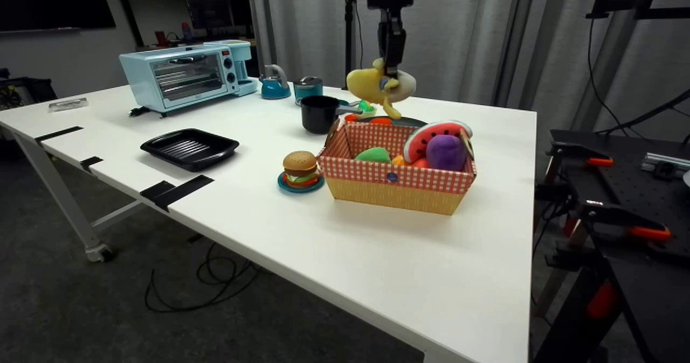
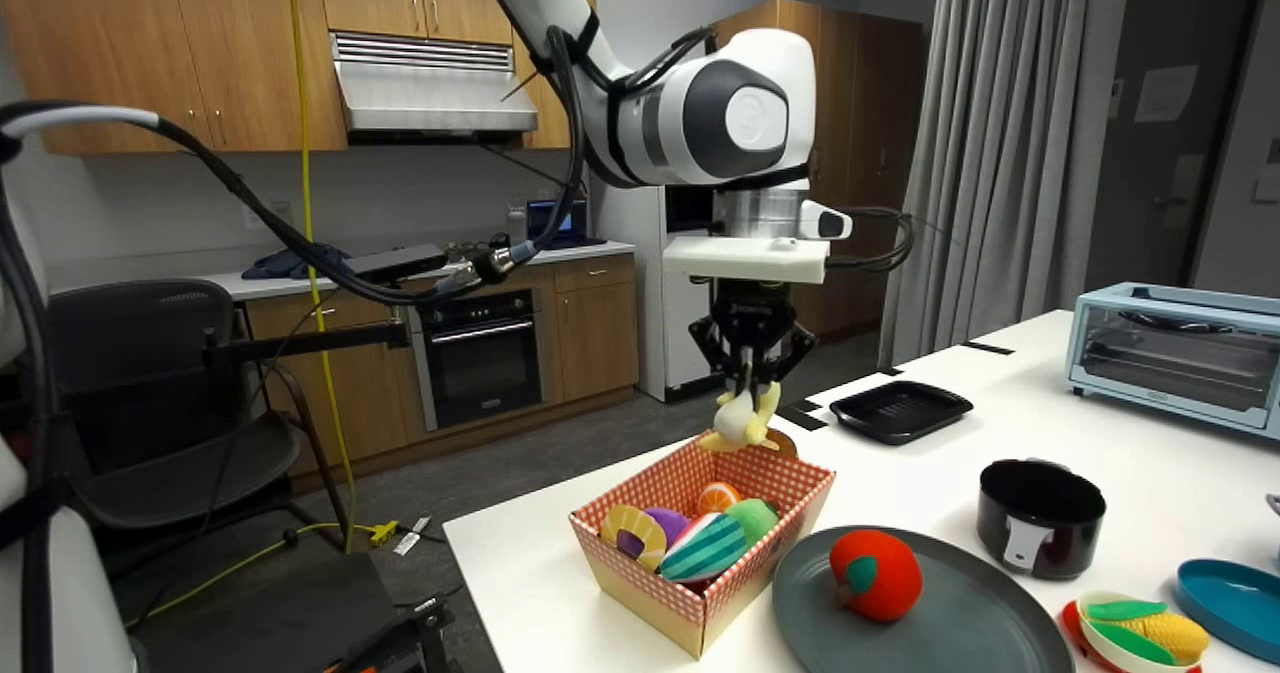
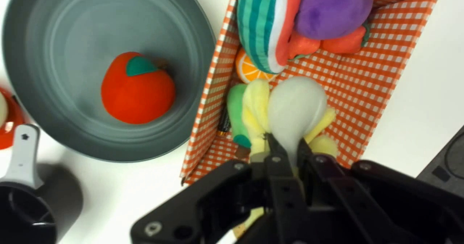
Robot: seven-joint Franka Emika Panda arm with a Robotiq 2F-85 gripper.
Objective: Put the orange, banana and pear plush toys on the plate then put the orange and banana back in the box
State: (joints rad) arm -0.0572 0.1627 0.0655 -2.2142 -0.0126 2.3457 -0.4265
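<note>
The tool (image 3: pixel 289 145) pinches the one banana (image 1: pixel 364 84) above the one box (image 1: pixel 393 191). The banana's long axis lies nearly level, its white end pointing to the right in an exterior view and, in the wrist view, toward the watermelon (image 3: pixel 260 23) and the purple plush (image 3: pixel 331 10). The box holds one of each of these, plus one orange (image 3: pixel 250 69), its cut face showing, and one green pear (image 3: pixel 236 110). One black plate (image 1: pixel 190 148) sits on the surface (image 1: pixel 458 266), apart from the box; one round grey dish (image 3: pixel 101 19) bears one red plush (image 3: pixel 139 95)
</note>
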